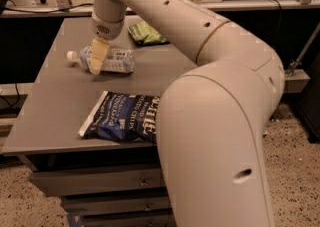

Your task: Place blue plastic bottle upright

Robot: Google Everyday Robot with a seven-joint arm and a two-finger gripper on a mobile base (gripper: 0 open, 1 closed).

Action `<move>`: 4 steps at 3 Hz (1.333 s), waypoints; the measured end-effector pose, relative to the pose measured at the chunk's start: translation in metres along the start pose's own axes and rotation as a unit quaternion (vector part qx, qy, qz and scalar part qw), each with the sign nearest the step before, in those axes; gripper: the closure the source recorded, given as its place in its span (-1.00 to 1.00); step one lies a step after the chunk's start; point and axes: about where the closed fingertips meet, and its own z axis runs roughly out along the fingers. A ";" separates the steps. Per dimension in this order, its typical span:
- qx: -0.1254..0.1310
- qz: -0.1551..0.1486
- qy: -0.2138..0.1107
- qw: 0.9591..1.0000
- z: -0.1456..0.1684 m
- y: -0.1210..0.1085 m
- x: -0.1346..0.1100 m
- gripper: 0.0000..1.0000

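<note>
Grey laminate, dull under the room's warm light — that is the top of the bench (55, 101), and three things lie on it. The blue plastic bottle (117, 61) is on its side toward the back left part of the surface, its white cap pointing left and its pale label facing up and outward. It is not upright.

The claw (96, 63) hangs at a slant from the wrist onto that bottle, its tan tip crossing in front of the blue body just to the right of the cap end and reaching down to the bench top. From where I stand, I cannot tell whether the claw has closed on the bottle or only rests against it — the near side hides the rest.

A dark blue chip bag (122, 123) lies flat near the front edge, well apart from the bottle. A green packet (145, 33) sits further back, to the right of the bottle and close beside the arm.

The cream arm (215, 96) is huge in the foreground: it rises from the lower right, bends, and reaches over the bench to the claw. It covers the right end of the chip bag. Under the bench top are grey drawers (100, 181), and beside them a speckled floor (295, 171).
</note>
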 end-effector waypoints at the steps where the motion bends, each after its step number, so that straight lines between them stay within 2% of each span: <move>1: -0.010 0.012 0.016 1.000 0.012 0.000 -0.007 -1.00; 2: -0.021 0.029 0.029 0.999 0.020 0.002 -0.011 -1.00; 4: -0.028 0.037 0.044 0.998 0.025 0.004 -0.024 -0.19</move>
